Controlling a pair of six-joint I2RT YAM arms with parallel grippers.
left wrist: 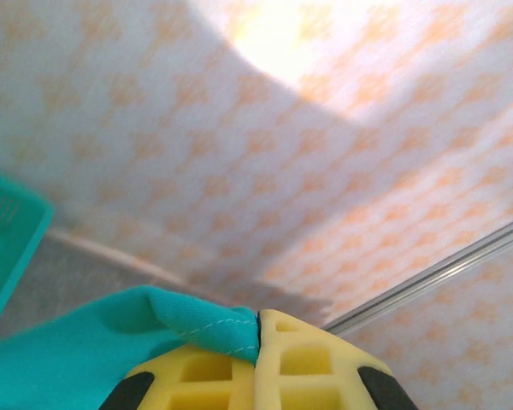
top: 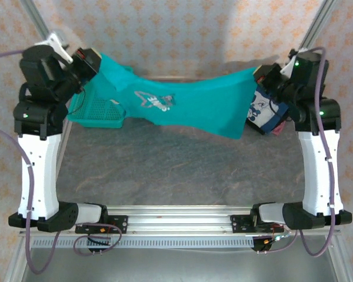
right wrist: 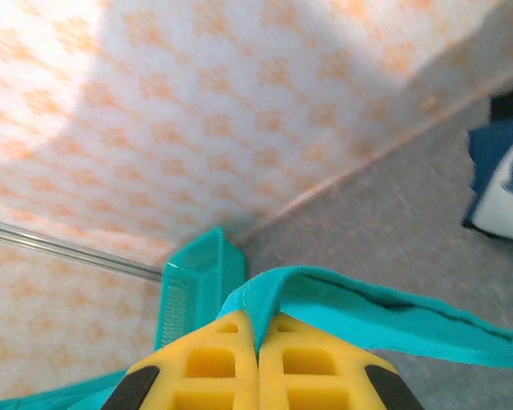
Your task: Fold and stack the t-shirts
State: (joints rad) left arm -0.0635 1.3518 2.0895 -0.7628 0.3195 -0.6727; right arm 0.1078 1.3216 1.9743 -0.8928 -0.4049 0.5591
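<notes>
While it hangs stretched in the air over the far side of the table (top: 176,170), the teal t-shirt (top: 188,108) sags in the middle, its white print showing. The left gripper (top: 97,61) is clamped on one hem between yellow pads (left wrist: 308,363), and the right gripper (top: 260,76) is clamped on the opposite edge. The navy t-shirt (top: 260,111) lies beside the right gripper, and a teal mesh basket (top: 100,111) sits under the shirt's left end.

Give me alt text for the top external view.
A teal cloth t-shirt hangs stretched above a grey table, with the left gripper and right gripper each shut on one end. A teal plastic mesh basket sits at back left; a navy printed t-shirt lies at right.
</notes>
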